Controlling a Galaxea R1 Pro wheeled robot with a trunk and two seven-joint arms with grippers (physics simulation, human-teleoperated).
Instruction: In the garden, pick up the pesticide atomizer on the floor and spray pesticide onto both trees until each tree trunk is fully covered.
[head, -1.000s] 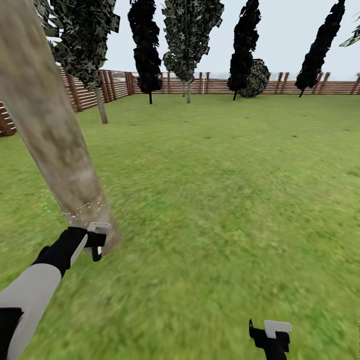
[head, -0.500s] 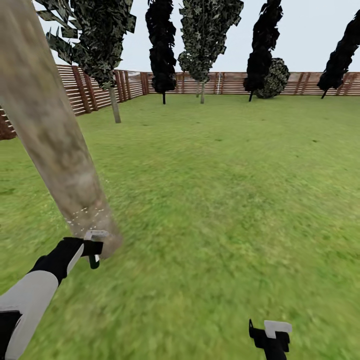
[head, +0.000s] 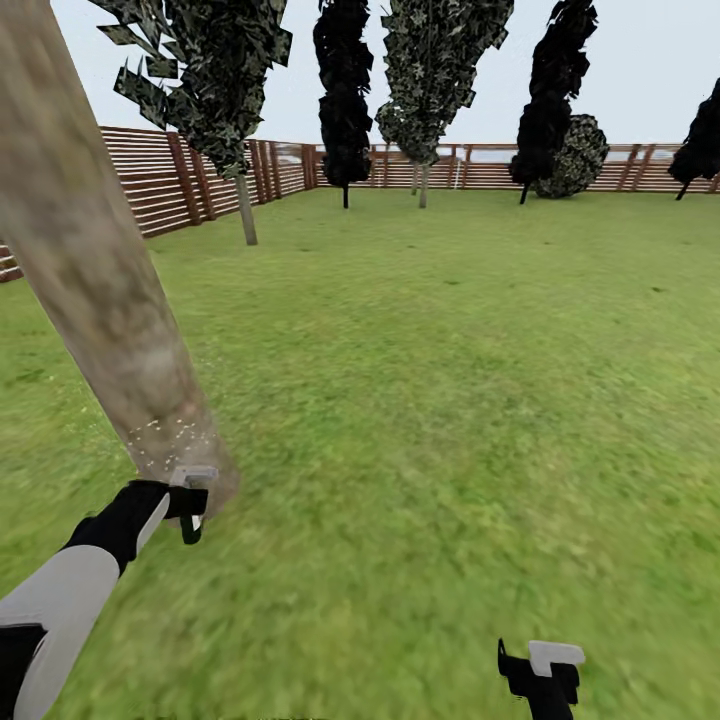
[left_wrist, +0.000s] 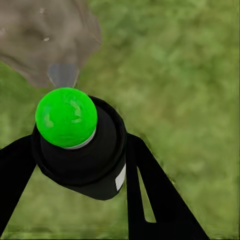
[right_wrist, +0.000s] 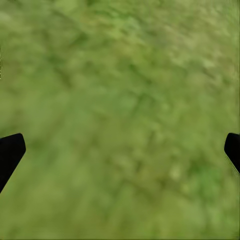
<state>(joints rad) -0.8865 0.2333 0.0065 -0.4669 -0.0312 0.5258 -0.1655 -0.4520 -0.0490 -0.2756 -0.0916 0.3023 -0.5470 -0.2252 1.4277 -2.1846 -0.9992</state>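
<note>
Head view has my left gripper (head: 190, 500) parked right at the base of the leaning tree trunk (head: 95, 270), clamped on the pesticide atomizer (head: 189, 525), with a speckle of white dots on the bark just above it that I'd guess is spray landing. So I'm reading this as mid-spray on one of the trees, low on the trunk. Main worry: the dots sit in a small band near the ground and the trunk runs way up out of frame, so if I don't tilt or lift the nozzle I'll leave most of it bare. Second worry is I'm so close that a twitch could knock the bottle on the bark and twist it in the fingers. Left wrist cam is what shows the bottle properly: dark body, bright green top (not red here), seated between the two black fingers (left_wrist: 150, 195), nozzle aimed at the trunk base (left_wrist: 45, 40). From the head cam it's a tiny dark sliver. Right gripper (head: 540, 675) hangs low over the grass (head: 450, 400), and its wrist cam shows the fingertips (right_wrist: 10, 150) spread wide with nothing between them.
</note>
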